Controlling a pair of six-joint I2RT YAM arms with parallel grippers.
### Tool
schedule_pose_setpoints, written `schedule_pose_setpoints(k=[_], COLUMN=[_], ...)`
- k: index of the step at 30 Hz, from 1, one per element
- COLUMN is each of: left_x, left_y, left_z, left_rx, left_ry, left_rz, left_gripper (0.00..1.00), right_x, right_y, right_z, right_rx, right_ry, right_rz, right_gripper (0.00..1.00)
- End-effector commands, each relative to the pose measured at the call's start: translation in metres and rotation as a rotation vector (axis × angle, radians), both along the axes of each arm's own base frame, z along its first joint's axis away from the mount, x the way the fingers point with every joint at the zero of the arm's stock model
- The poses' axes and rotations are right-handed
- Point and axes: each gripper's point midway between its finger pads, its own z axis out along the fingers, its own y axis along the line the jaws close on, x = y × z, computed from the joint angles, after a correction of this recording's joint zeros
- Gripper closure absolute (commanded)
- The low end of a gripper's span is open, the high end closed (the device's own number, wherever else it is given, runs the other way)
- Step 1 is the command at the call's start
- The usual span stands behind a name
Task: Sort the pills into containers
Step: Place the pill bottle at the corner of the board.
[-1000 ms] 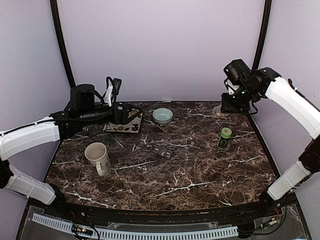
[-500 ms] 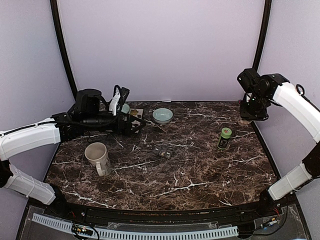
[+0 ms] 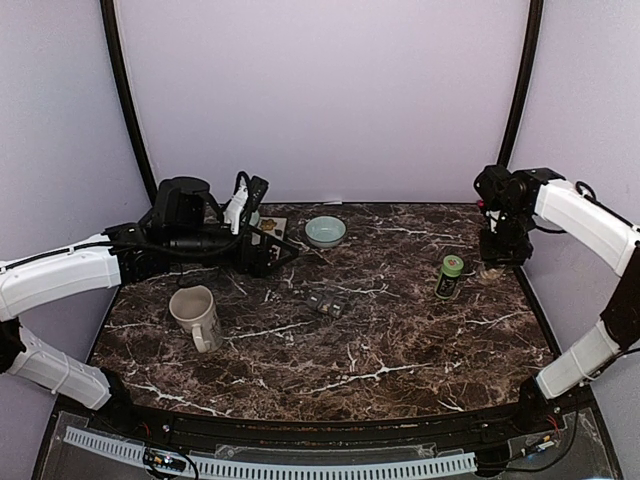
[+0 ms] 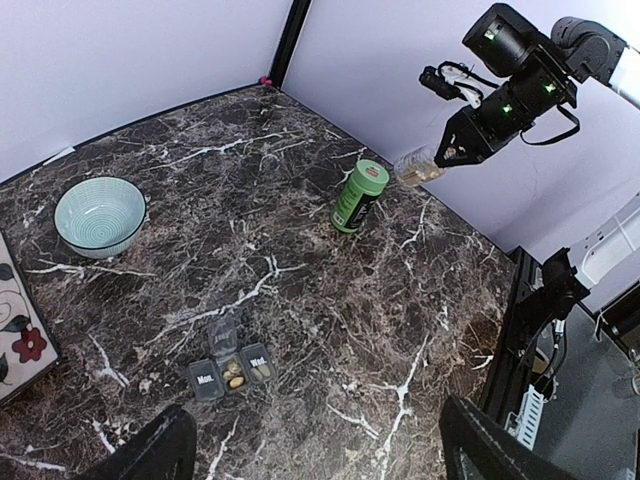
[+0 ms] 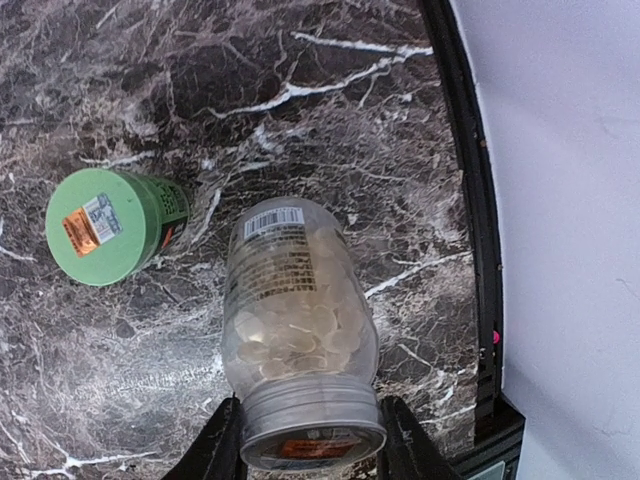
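Observation:
A small pill organiser (image 3: 325, 303) lies mid-table, one lid open, with tan pills inside; it also shows in the left wrist view (image 4: 232, 367). A green bottle (image 3: 450, 276) stands at the right, seen too in the right wrist view (image 5: 113, 224) and in the left wrist view (image 4: 359, 195). My right gripper (image 5: 310, 440) is shut on the grey lid of a clear jar of pale pills (image 5: 298, 330), held above the table near the right edge (image 3: 490, 262). My left gripper (image 4: 310, 450) is open and empty, high over the table's left part.
A beige mug (image 3: 196, 313) stands front left. A pale green bowl (image 3: 325, 231) sits at the back centre, also in the left wrist view (image 4: 99, 213). A patterned tray (image 3: 270, 229) lies behind the left arm. The table's black right rim (image 5: 465, 180) runs beside the jar.
My right arm swung right and down with the jar, from the back of the table to beside the green bottle. My left arm shifted only slightly, over the tray.

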Motion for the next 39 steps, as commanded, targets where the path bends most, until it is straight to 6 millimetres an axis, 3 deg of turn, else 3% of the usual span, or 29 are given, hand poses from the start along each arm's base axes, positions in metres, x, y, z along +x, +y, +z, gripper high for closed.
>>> schedule_pose_setpoints(k=[1, 7, 12, 22, 39], left_x=[0.003, 0.004, 0.004, 0.006, 0.006], left_y=[-0.001, -0.003, -0.004, -0.009, -0.015], left_z=[0.012, 0.012, 0.009, 0.007, 0.006], left_rx=[0.0, 0.004, 0.006, 0.0, -0.013], left_ry=[-0.038, -0.034, -0.024, -0.016, -0.022], left_rz=[0.008, 0.016, 0.021, 0.024, 0.023], left_gripper=[0.13, 0.13, 0.13, 0.13, 0.13], right_x=[0.005, 0.005, 0.005, 0.002, -0.006], right_y=[0.011, 0.01, 0.006, 0.003, 0.004], right_z=[-0.023, -0.053, -0.067, -0.074, -0.067], right_rx=[0.055, 0.094, 0.115, 0.14, 0.173], right_ry=[0.043, 0.111, 0.159, 0.247, 0.296], right_rz=[0.038, 0.049, 0.05, 0.067, 0.067], right_gripper=[1.0, 1.0, 1.0, 1.0, 1.0])
